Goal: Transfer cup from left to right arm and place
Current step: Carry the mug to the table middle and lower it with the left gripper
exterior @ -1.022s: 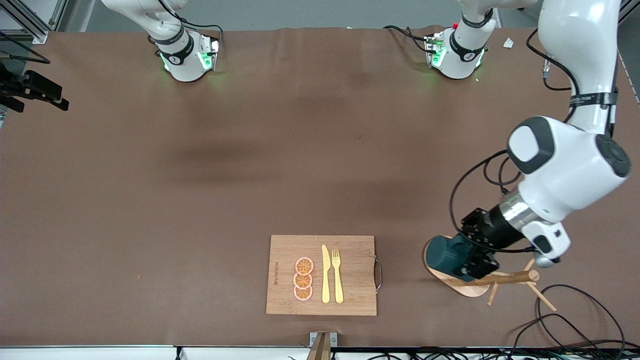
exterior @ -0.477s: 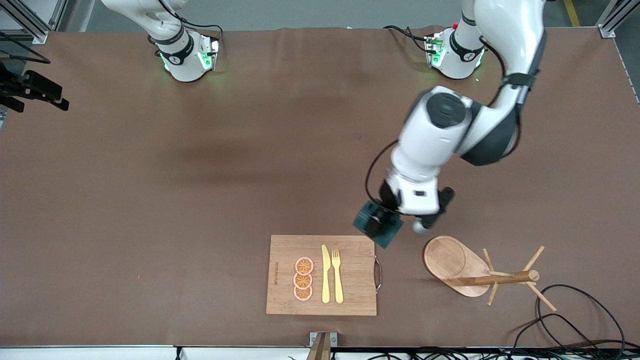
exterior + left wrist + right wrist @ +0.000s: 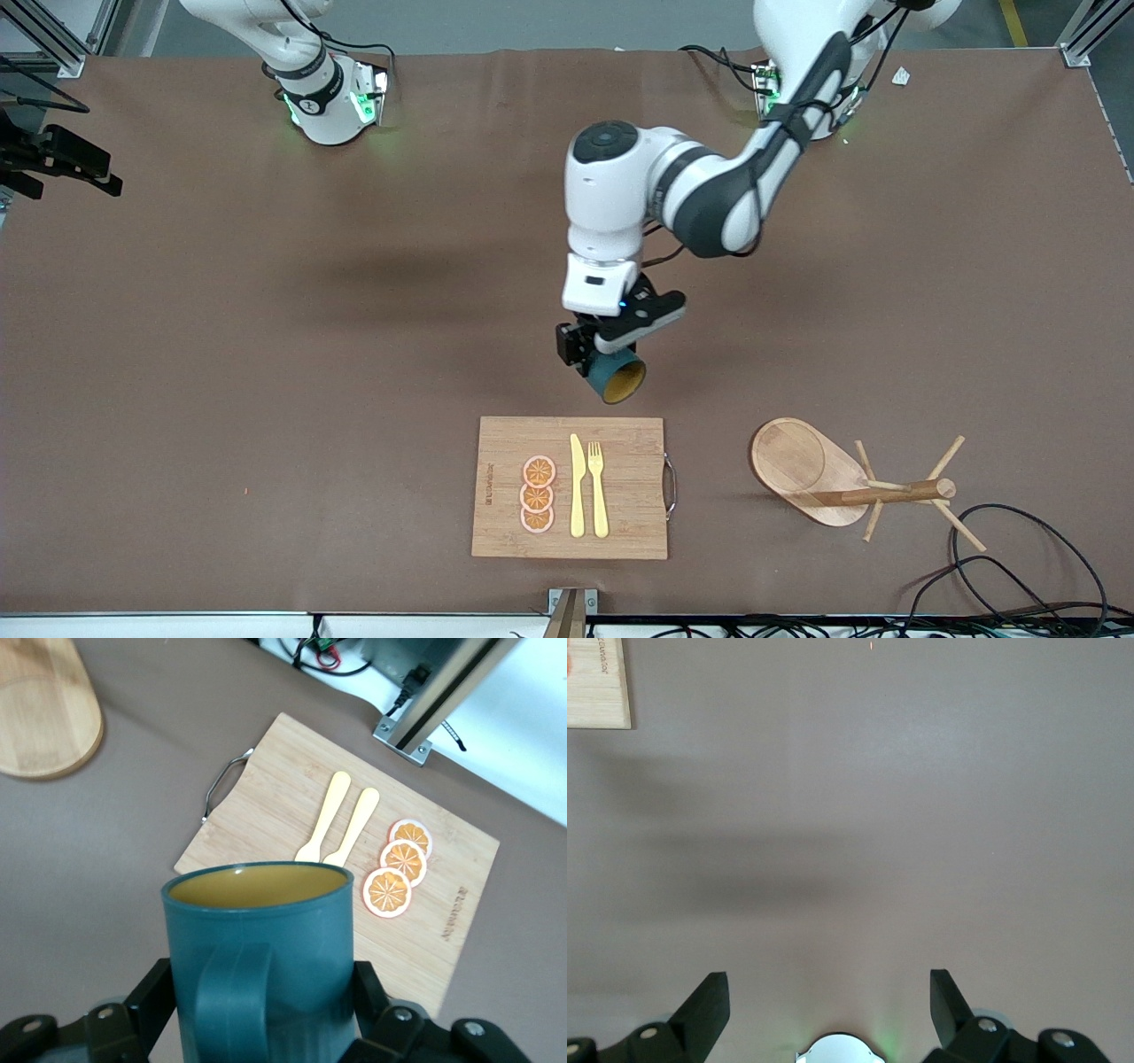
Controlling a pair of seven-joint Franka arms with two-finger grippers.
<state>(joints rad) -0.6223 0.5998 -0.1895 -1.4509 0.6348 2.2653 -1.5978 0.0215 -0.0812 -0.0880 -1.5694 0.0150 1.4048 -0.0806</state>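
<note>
The dark teal cup (image 3: 617, 377) with a mustard-yellow inside is held in my left gripper (image 3: 602, 359), up in the air over the bare table just past the cutting board's top edge. Its mouth faces the front camera. In the left wrist view the cup (image 3: 259, 966) fills the space between the two black fingers (image 3: 152, 1001), its handle toward the camera. My right gripper (image 3: 828, 1010) is open and empty, high over bare table near its own base; it is at the left edge of the front view.
A wooden cutting board (image 3: 505, 532) with a metal handle carries three orange slices (image 3: 537, 494), a yellow knife and a yellow fork (image 3: 598, 489). A wooden peg rack (image 3: 842, 483) stands toward the left arm's end. Black cables (image 3: 1019, 567) lie near it.
My left arm has carried the cup away from above the peg rack's base and swung it toward the table's middle, turning it so its mouth faces the front camera. The right arm has not moved.
</note>
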